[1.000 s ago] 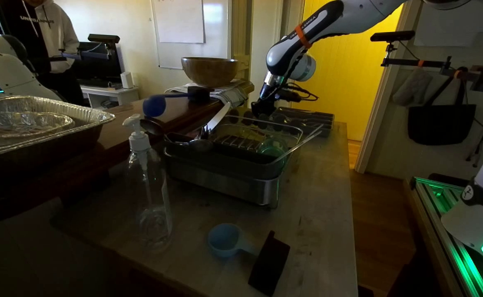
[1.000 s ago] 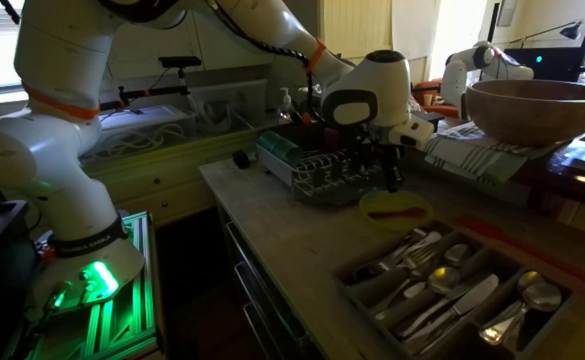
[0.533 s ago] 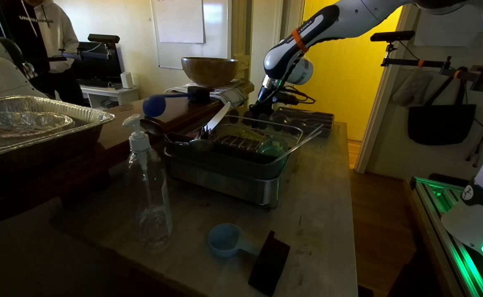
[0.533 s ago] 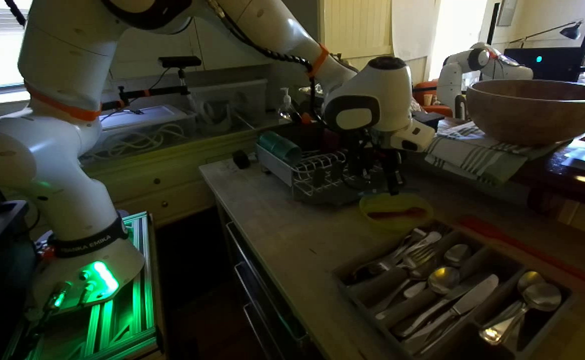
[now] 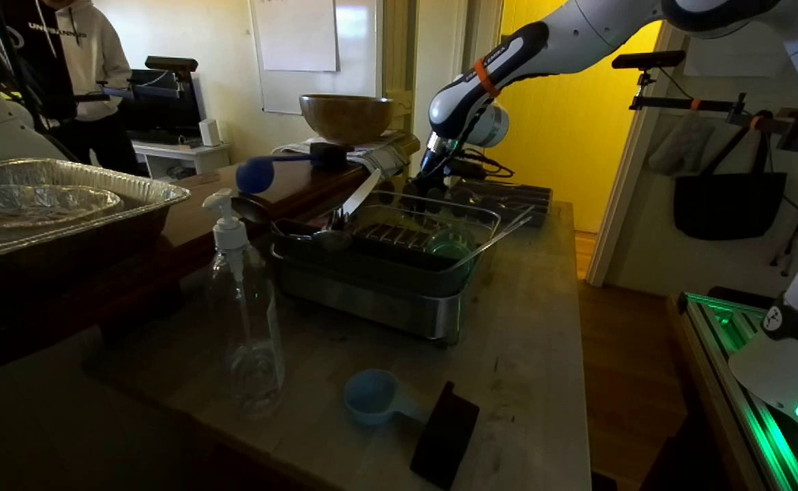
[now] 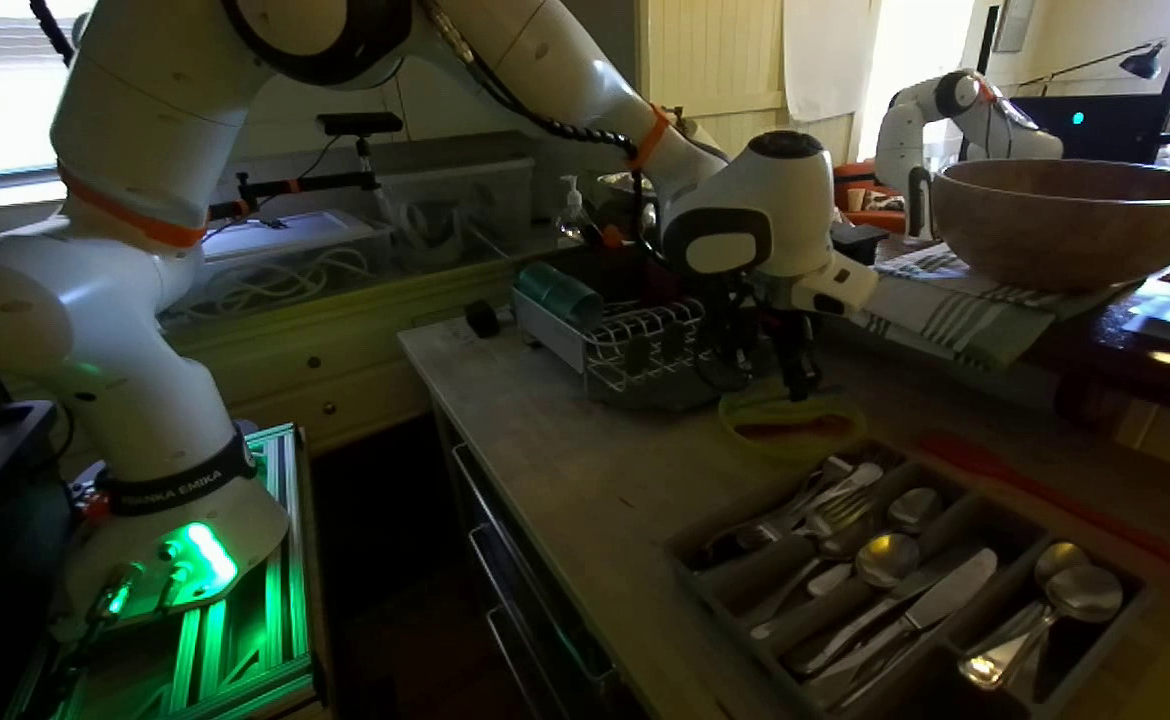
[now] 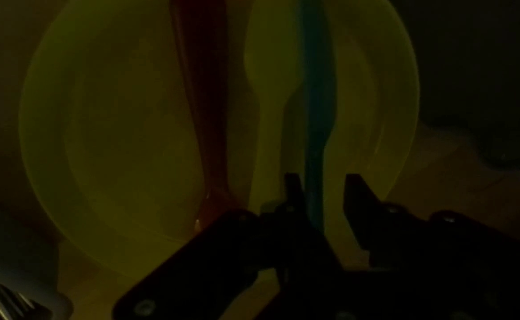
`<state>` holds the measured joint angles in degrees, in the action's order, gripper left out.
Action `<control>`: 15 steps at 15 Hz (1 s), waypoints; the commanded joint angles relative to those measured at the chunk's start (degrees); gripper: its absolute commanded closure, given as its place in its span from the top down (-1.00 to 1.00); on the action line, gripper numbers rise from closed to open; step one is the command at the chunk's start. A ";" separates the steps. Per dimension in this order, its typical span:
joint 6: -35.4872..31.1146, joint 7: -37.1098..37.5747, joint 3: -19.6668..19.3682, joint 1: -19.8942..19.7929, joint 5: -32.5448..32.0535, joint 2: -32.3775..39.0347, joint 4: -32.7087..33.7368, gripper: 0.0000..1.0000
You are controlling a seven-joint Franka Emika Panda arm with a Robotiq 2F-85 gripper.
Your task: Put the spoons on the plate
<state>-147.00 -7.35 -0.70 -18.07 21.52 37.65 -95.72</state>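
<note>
A round yellow-green plate [image 6: 850,435] stands on the counter and fills much of the dark wrist view [image 7: 42,146]. A red spoon [image 7: 206,80], a yellow spoon [image 7: 271,58] and a blue spoon [image 7: 320,80] lie in it side by side; the red spoon also shows in an exterior view [image 6: 795,427]. My gripper [image 7: 323,178] is open, low over the plate. The blue spoon's handle shows between the fingertips, closer to the left finger. I cannot tell whether a finger touches it. The lower ends of the spoons are hidden by the gripper. Metal spoons [image 6: 1085,595] lie in a cutlery tray.
The grey cutlery tray [image 6: 720,600] stands beside the plate. A dish rack [image 6: 555,335] stands close on its other side. A long red utensil [image 6: 1045,490] lies on the counter. A wooden bowl [image 6: 1075,230] rests on a striped towel [image 6: 955,320] on a higher surface.
My gripper has moved down towards the plate, shifting a little to the right in one of the exterior views and to the left in another. The plate and the tray have not moved.
</note>
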 commanded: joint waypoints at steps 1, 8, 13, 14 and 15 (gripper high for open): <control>-0.46 1.06 0.70 -0.37 0.19 1.02 1.91 0.27; 1.81 1.79 -0.60 -0.04 -1.20 -3.82 -1.31 1.00; 5.81 -0.03 -3.01 0.41 -5.32 -9.50 -5.20 1.00; 6.50 -0.02 -4.04 0.99 -7.31 -10.73 -6.12 0.99; 7.83 -0.80 -4.65 1.19 -9.21 -12.24 -7.15 1.00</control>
<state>-142.62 -7.34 -3.13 -18.07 17.04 30.87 -97.77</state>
